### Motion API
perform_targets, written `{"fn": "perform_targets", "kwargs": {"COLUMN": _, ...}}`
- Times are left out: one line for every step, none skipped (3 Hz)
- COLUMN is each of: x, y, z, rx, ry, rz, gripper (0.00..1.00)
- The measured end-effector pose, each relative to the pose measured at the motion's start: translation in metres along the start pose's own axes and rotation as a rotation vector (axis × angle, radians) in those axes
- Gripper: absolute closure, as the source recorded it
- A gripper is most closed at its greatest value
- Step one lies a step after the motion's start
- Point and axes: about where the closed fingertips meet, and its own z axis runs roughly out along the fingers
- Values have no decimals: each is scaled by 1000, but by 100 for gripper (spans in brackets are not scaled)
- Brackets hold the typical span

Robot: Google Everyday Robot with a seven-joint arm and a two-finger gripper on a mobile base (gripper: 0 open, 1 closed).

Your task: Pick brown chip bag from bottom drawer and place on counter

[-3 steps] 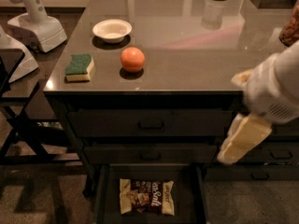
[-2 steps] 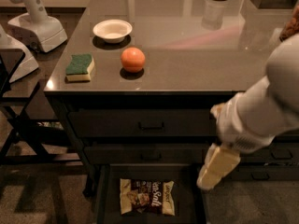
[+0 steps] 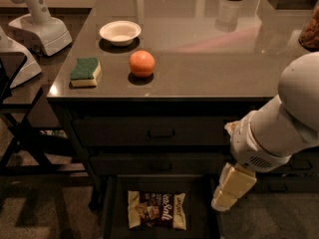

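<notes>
The brown chip bag (image 3: 157, 210) lies flat in the open bottom drawer (image 3: 117, 218), dark brown in the middle with cream ends and white lettering. My gripper (image 3: 227, 193) hangs at the end of the white arm, just right of the drawer's right edge and a little above the bag's level, apart from it. The glossy grey-brown counter (image 3: 209, 59) stretches above the drawer stack.
On the counter sit an orange (image 3: 142, 63), a green-topped sponge (image 3: 84, 72) and a white bowl (image 3: 119, 32). Two shut handled drawers (image 3: 162, 132) stack above the open one. A white robot base (image 3: 35, 26) and black chair frame (image 3: 20, 133) stand at left.
My arm has swung down and to the left, bringing the gripper from beside the upper drawers to just right of the open bottom drawer. The bag has not moved.
</notes>
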Motion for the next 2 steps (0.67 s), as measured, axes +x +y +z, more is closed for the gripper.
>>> {"fn": "perform_targets", "kwargs": {"x": 11, "y": 14, "z": 42, "rx": -32, "ry": 3, "rz": 14, "gripper": 0}}
{"fn": "perform_targets", "kwargs": {"x": 26, "y": 33, "z": 118, "rx": -99, "ry": -1, "rz": 43, "gripper": 0}}
